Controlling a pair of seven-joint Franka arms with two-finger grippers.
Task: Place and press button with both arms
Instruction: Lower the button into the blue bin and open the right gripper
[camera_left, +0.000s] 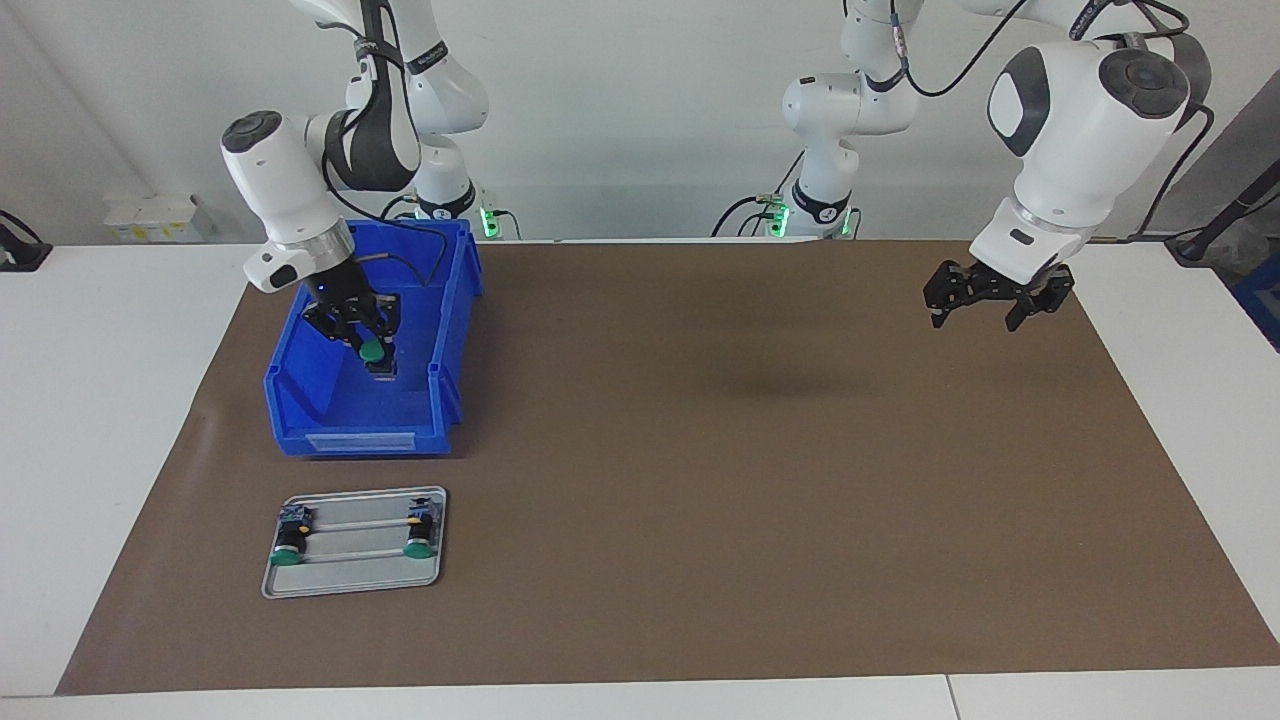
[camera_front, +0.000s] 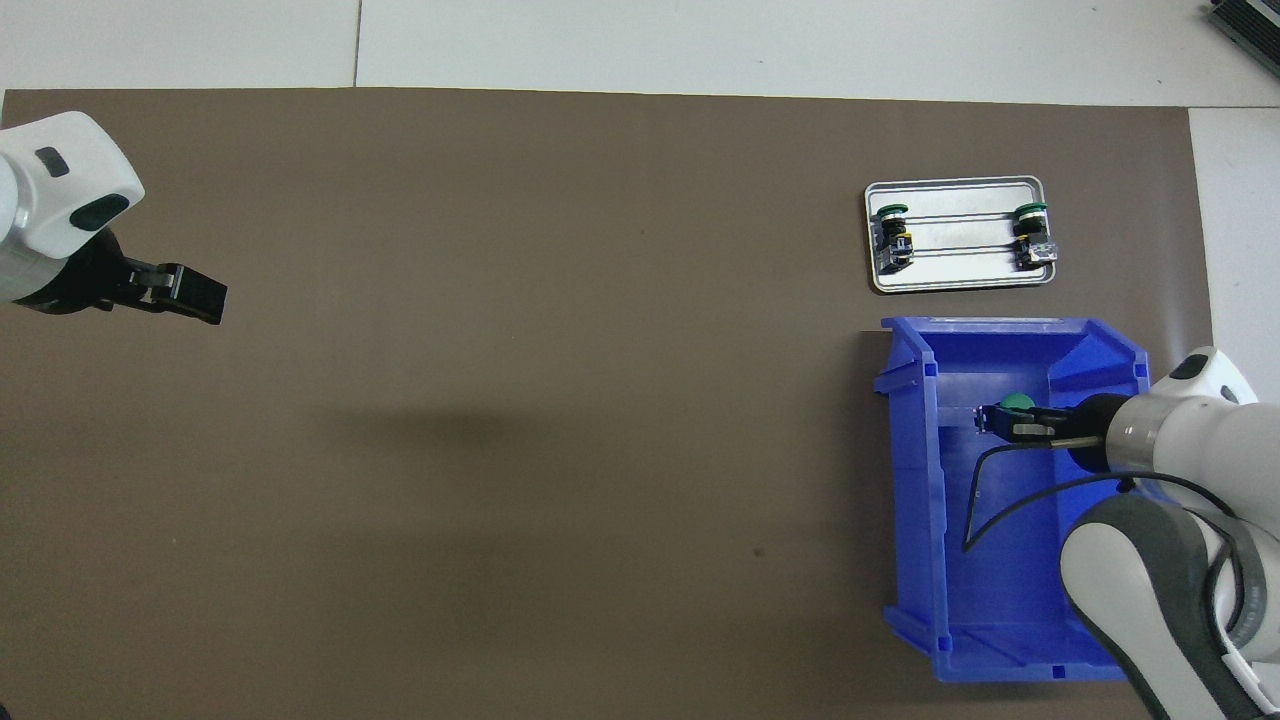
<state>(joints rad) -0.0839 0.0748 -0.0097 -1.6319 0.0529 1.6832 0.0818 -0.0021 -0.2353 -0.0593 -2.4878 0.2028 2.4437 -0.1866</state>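
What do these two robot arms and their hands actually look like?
Both arms are chunky white jointed tubes with round dark grey caps at the joints, black cables looped alongside and green lights at the bases. Each ends in a small black two-finger claw: the right gripper and the left gripper.

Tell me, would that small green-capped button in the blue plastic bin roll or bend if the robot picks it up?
The small green-capped push-button looks rigid, so probably no bending. Its round cap and cylindrical body suggest it could roll if dropped in the blue plastic bin. It seems light: the right gripper is around it.
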